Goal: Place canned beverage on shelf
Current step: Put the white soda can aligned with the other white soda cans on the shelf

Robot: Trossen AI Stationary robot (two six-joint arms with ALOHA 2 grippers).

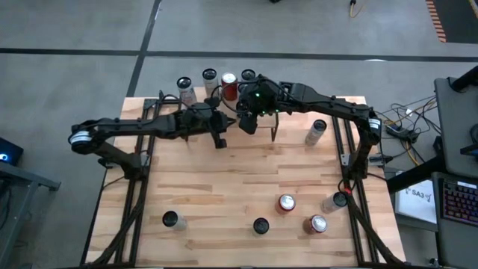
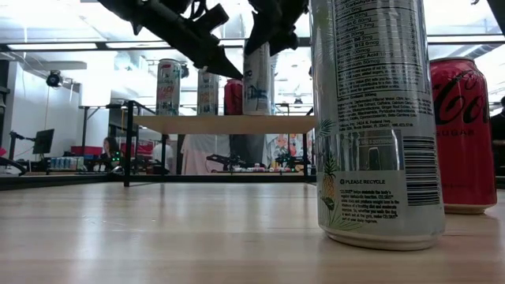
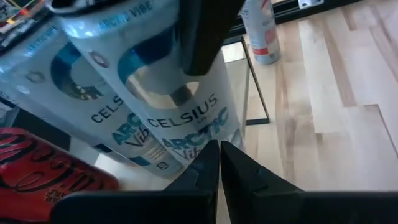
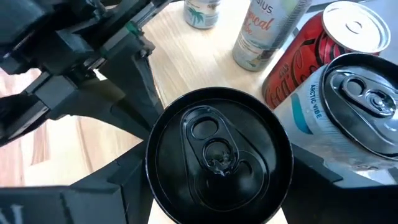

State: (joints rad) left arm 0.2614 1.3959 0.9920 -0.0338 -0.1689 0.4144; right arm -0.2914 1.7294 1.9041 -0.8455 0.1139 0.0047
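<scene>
Right wrist view looks straight down on a black-topped can point(image 4: 219, 163) sitting between the right gripper's point(image 4: 219, 186) fingers point(image 4: 118, 186), which stand partly spread and clasp its sides. Just beside that can, on the far side from the left arm, stands a white and blue Celsius can point(image 4: 357, 109), with a red cola can point(image 4: 311, 56) behind it and two pale cans point(image 4: 261, 31) farther off along the light board of the shelf point(image 4: 186, 56). In the high view the right gripper point(image 1: 250, 112) hangs over the front edge of the shelf point(image 1: 232, 107), next to the row of cans already standing there.

The left gripper point(image 3: 219, 163) comes in from the other side with its fingers pressed flat together, holding nothing; their tips point at the lower body of the Celsius can point(image 3: 186, 118), very near it or perhaps touching.

Out beyond both arms, several more cans point(image 1: 286, 203) wait on the table point(image 1: 224, 187) toward its near edge.

The step in hand looks like the set-down itself: the held can is at the shelf, though whether its base already rests on the board cannot be told. The next move calls for settling it upright, spreading the fingers without nudging the neighbours, then lifting clear.
</scene>
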